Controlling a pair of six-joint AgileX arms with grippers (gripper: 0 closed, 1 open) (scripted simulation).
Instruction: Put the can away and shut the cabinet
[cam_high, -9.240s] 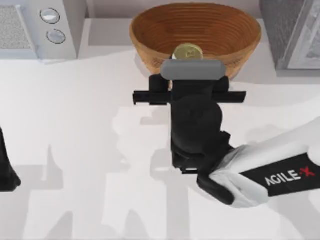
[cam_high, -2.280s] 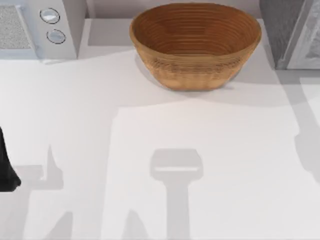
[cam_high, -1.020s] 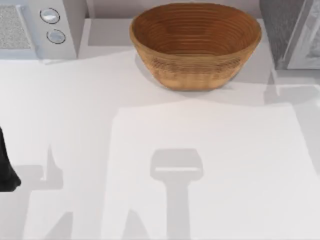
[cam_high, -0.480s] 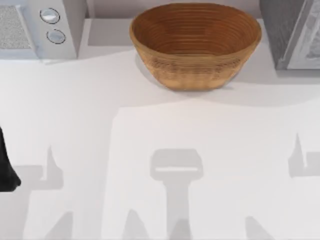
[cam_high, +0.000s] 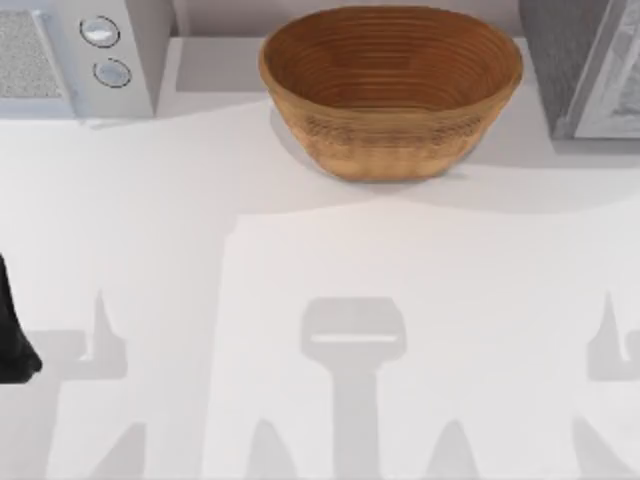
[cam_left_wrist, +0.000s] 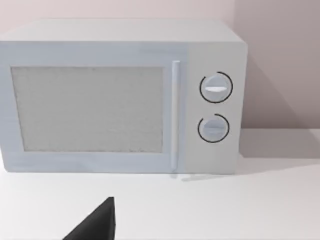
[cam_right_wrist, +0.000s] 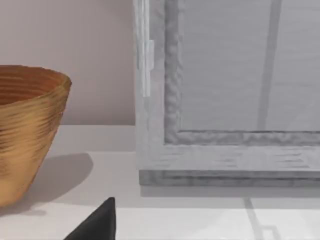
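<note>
A dark tip of the left tool (cam_left_wrist: 97, 225) shows in the left wrist view, low over the white bench (cam_high: 150, 200). Whether this tool is wide or narrow I cannot tell. It holds nothing that can be seen. It faces the microwave (cam_left_wrist: 120, 95), which stands well apart from it at the back of the bench, against the wall. The microwave door is shut, with a slim upright handle (cam_left_wrist: 175, 115) and two round dials (cam_left_wrist: 216, 88), one above the other, beside it. In the top view the left arm (cam_high: 12, 330) is a dark shape at the bench's left edge, and the microwave sits in the back left corner.

A dark tip of the right tool (cam_right_wrist: 97, 225) shows in the right wrist view, also low over the bench. Its state I cannot tell either, and nothing is seen in its grip. Ahead of it stands the grey cabinet (cam_right_wrist: 225, 100), in the back right corner of the bench. The cabinet's framed door lies flat across the front. A pale handle strip (cam_right_wrist: 145, 65) runs along the door edge nearer the bowl.

The woven bowl (cam_high: 390, 140) sits at the back middle of the bench, between microwave and cabinet and touching neither. Its inside is bare.

Where the can lies I cannot tell.
</note>
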